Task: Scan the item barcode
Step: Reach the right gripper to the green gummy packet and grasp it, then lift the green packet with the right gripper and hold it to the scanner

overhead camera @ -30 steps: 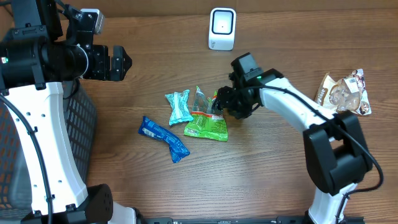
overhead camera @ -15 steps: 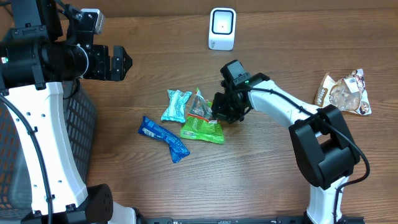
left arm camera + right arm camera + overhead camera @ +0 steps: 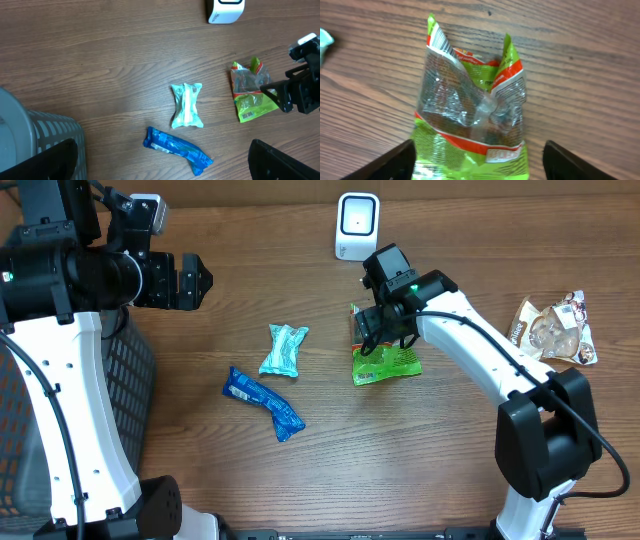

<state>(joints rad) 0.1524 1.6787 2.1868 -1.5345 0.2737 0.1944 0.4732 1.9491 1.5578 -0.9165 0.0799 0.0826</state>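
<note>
**Green snack bag (image 3: 385, 363) lying short of the scanner (image 3: 357, 226)**

The green snack bag is lying crumpled and flat on the wooden table (image 3: 420, 470). Its clear window is showing the brown table between red-orange bands. Two pointed corners are jutting from the end nearer the scanner, and dark bars like a barcode are showing on one of them. The white scanner is standing upright beyond the bag, apart from it.

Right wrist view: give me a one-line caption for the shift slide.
Open right claw poised over a crumpled green snack bag lying on the wooden table, one finger on each side.
</note>
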